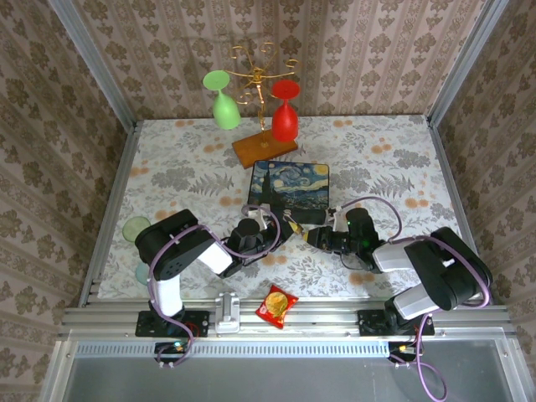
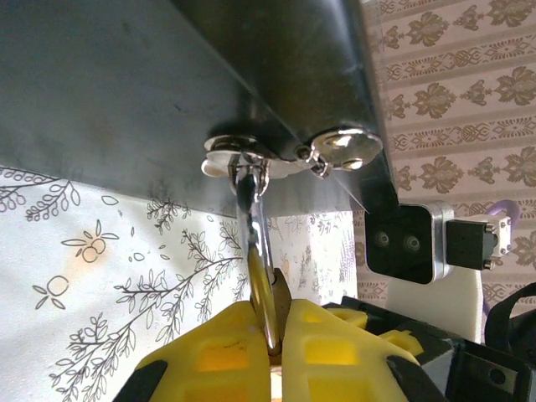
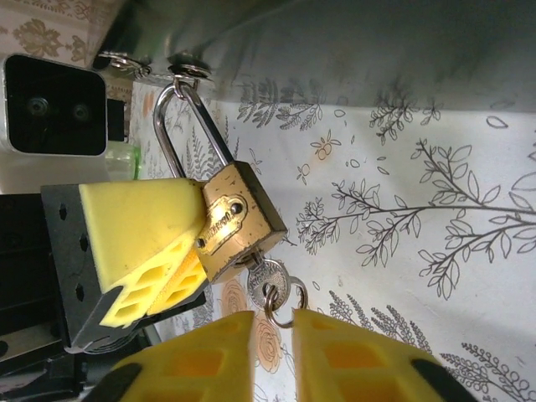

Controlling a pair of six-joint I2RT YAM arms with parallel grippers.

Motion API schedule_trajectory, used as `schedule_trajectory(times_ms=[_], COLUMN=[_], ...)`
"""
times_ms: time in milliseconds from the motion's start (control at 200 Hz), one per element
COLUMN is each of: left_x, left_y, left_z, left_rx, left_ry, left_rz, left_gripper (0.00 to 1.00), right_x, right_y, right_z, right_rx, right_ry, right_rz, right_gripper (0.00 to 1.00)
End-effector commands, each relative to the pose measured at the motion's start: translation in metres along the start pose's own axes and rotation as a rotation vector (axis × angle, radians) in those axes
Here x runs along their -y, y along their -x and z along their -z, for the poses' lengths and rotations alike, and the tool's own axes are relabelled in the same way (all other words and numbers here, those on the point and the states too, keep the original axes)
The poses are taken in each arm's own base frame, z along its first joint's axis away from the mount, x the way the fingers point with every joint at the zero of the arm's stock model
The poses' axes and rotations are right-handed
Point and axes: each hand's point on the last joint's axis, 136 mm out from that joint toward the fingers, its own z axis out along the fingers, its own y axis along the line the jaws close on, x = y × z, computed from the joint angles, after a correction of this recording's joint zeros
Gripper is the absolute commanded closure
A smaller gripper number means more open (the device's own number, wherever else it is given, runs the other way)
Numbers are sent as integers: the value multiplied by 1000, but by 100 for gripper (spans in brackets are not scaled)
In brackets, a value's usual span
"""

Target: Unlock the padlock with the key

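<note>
- Against the near wall of the starry-night box (image 1: 290,186), the padlock (image 3: 237,222) hangs by its silver shackle (image 3: 208,124), which passes through the metal hasp (image 2: 289,152) on the box's front.
- From my left wrist feed I see the left gripper (image 2: 270,345) clamped on the padlock body, one yellow pad on each flat face; the brass shows edge-on between them.
- The key (image 3: 266,283) sits at the bottom end of the padlock body, its round head sticking out below the brass, with a small split ring (image 3: 299,295) dangling from it.
- The right gripper (image 3: 273,337) is just under the key head, yellow fingers narrowly apart, and the ring drops into the gap. I cannot tell whether the pads touch the ring or the key (the gap looks about as wide as the ring).
- In the way: the box wall looms right above both grippers, and the left gripper's fingers cover one side of the padlock in the right wrist view, so that face is hidden from me.
- Overhead, both arms meet at the box's near edge, mid-table (image 1: 394,167).
- Around them: a wooden-based stand (image 1: 264,149) behind the box carries a green glass (image 1: 224,107) and a red glass (image 1: 285,121) hung upside down.
- A red-and-yellow snack packet (image 1: 276,304) lies at the table's near edge between the arm bases, well apart from the grippers.
</note>
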Motion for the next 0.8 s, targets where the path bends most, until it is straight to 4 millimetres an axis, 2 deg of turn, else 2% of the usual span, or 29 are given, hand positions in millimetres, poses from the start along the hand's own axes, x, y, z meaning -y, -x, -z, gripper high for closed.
schedule_trajectory(times_ms=[0,175,270,420,530,795], left_x=[39,40,40,39,39,45], left_y=[1,-3,-3,-3,-5,-8], left_z=[-1,-2,-1,2,0,-1], left_rx=[10,0,0,3,-2,-8], left_ry=[-123,-125,-127,-122,-122,-137], left_rz=[-31,-26,-20,-21,-16,-11], left_gripper=[100,100,100,100,100,100], right_x=[-16,-20,-22,-14,-15,-7], right_y=[7,12,14,13,13,25], right_z=[-6,-9,-10,-8,-6,1], right_rx=[-1,15,23,42,50,119], right_ry=[58,86,94,35,19,-113], right_rz=[51,50,68,108,139,230], right_gripper=[88,89,86,83,84,84])
